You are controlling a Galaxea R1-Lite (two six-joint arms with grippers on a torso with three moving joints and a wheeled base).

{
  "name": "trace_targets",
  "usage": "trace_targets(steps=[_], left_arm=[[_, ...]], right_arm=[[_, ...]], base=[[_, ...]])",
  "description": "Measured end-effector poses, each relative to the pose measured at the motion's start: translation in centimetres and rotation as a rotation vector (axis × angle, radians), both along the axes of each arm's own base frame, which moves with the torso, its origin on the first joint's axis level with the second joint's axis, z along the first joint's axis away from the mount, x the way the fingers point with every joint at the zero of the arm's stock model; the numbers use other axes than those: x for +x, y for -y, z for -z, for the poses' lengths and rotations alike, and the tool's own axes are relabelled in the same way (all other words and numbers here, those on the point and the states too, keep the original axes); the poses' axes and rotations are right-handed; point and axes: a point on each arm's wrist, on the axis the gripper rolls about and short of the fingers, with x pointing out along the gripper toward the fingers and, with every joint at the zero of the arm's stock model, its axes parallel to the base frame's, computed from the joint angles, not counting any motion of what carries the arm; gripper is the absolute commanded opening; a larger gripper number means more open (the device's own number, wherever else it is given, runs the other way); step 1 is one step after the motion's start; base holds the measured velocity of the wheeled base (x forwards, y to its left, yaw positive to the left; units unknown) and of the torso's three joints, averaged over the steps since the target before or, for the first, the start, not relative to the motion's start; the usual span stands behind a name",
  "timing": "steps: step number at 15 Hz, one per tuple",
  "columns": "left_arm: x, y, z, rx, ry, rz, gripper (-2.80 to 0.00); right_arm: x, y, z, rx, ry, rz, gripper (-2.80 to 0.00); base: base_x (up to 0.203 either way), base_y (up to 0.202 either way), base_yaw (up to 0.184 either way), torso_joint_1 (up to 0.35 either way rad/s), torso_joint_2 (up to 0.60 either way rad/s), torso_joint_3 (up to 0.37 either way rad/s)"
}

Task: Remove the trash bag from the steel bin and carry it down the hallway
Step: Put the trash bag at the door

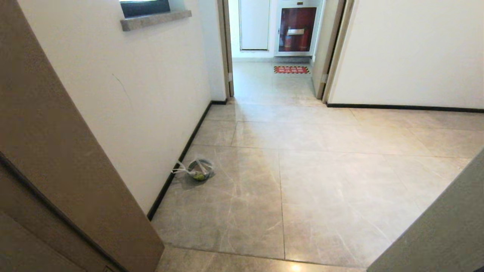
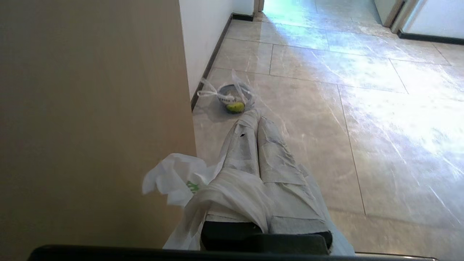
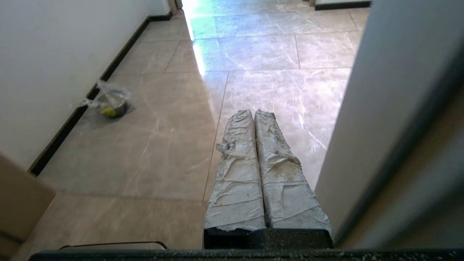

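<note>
The hallway [image 1: 325,170] runs ahead of both claws: glossy beige marble-look tiles, a cream wall [image 1: 143,98] with a black baseboard [image 1: 181,155] on the robot's left, and an open doorway [image 1: 272,53] at the far end with a red floor mat [image 1: 291,69] beyond it. A brown door panel [image 2: 90,119] stands just beside the left gripper on its outer side, and a grey door edge [image 3: 391,119] stands just beside the right gripper on its outer side.

A small dark round bowl sits on the floor against the left wall's baseboard, ahead of the left gripper's tips and ahead and to the left of the right gripper. It is wrapped in a thin clear-white bag [image 2: 232,90] whose loop handles splay toward the wall, and something yellow-green [image 2: 235,107] lies inside; what it is I cannot make out.

The left gripper [image 2: 255,119] points forward at the bowl, its taped fingers pressed together. A white trash bag [image 2: 203,188] with green print is draped over the base of its fingers, bunching out toward the door panel; it is held there, caught between the shut fingers.

The right gripper [image 3: 253,114] is clenched too, fingers side by side, holding nothing, over bare tile.
</note>
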Motion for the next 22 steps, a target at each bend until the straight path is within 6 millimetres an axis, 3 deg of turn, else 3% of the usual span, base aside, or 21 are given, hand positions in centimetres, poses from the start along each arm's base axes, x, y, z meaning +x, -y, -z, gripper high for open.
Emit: trace_targets(steps=[22], left_arm=[[0.00, 0.00, -0.02, -0.006, 0.002, 0.001, -2.80]], right_arm=[[0.00, 0.00, -0.01, 0.000, 0.001, 0.000, -2.80]], base=[[0.191, 0.000, 0.001, 0.001, 0.00, 0.002]])
